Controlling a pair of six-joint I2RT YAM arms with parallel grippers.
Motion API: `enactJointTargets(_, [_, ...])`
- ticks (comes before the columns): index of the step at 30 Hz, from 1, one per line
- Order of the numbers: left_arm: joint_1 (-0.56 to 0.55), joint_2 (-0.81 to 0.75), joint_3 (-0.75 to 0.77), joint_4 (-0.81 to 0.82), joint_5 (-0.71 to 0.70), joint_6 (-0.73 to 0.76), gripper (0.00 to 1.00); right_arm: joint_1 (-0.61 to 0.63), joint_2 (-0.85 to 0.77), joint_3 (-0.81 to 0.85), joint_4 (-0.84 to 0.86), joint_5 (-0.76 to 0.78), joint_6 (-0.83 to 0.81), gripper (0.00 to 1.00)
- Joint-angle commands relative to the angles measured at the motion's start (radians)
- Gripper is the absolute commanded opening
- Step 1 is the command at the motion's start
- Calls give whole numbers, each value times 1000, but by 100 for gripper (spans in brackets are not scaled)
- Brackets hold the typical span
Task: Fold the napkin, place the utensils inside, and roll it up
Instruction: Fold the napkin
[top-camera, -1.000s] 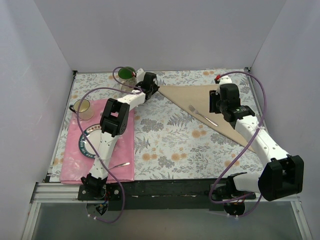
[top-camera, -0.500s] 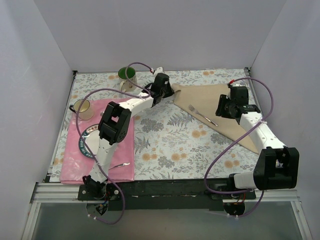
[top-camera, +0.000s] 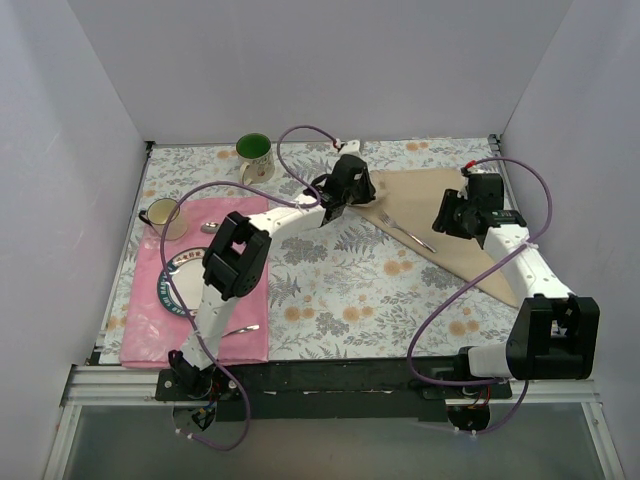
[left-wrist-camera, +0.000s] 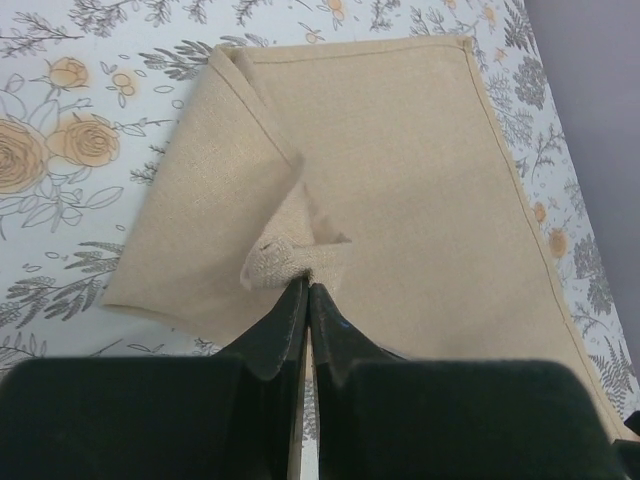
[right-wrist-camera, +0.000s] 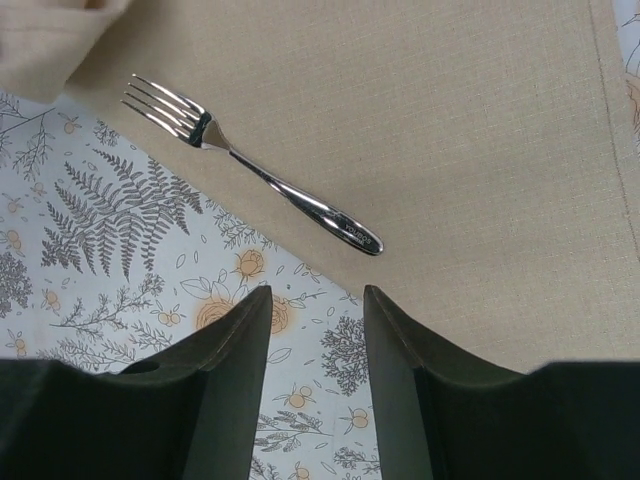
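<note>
Floral grey-and-orange tablecloth is covering the whole table. The tan napkin is lying on it at the far right, folded into a triangle.

The left gripper is pinching the napkin's pointed left corner. Its jaws are pressed together on a small bunch of cloth, and that corner is curling up and over the flat part.

The fork is lying on the napkin close to the long folded edge. Its long axis is running diagonally, with the tines pointing toward the lifted corner and the handle trailing toward the near right.

The right gripper is hovering above the fork's handle end. Its jaws are standing about half open, gripping nothing and touching neither metal nor cloth.

The right arm is the nearer one to the fork, while the left arm is the only one holding fabric. The coming move probably turns on how the raised corner is lined up with the tines just beyond it, since carrying the flap farther right would lay it across the fork.
</note>
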Motion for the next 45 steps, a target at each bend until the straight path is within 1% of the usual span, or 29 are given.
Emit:
enactJointTargets(1, [-47, -92, 35, -3, 8, 36, 0, -15, -40, -21, 10, -1, 9, 50])
enactJointTargets(6, [-104, -72, 60, -7, 26, 13, 0, -37, -49, -37, 12, -11, 24, 50])
enactJointTargets(12, [-142, -20, 129, -21, 21, -6, 0, -38, -72, -49, 15, -18, 21, 50])
enactJointTargets(13, [-145, -11, 141, -23, 21, -9, 0, -64, -75, -49, 13, -18, 21, 50])
enactJointTargets(18, [-170, 29, 195, -29, 29, -19, 0, -77, -95, -55, 12, -13, 29, 51])
enactJointTargets(27, [-174, 88, 224, -23, 72, -49, 0, -90, -118, -54, 2, -27, 32, 51])
enactJointTargets(33, [-176, 143, 272, -10, 107, -85, 0, -94, -129, -64, 1, -33, 36, 51])
enactJointTargets(39, [-183, 175, 270, 17, 123, -121, 0, -97, -138, -71, -4, -27, 32, 51])
enactJointTargets(40, [-185, 180, 272, 46, 124, -127, 0, -97, -138, -72, -5, -27, 33, 51])
enactJointTargets(41, [-187, 184, 273, 54, 153, -134, 0, -97, -138, -74, -4, -27, 32, 51])
enactJointTargets(45, [-196, 210, 305, 62, 158, -141, 0, -98, -135, -74, -5, -24, 30, 51])
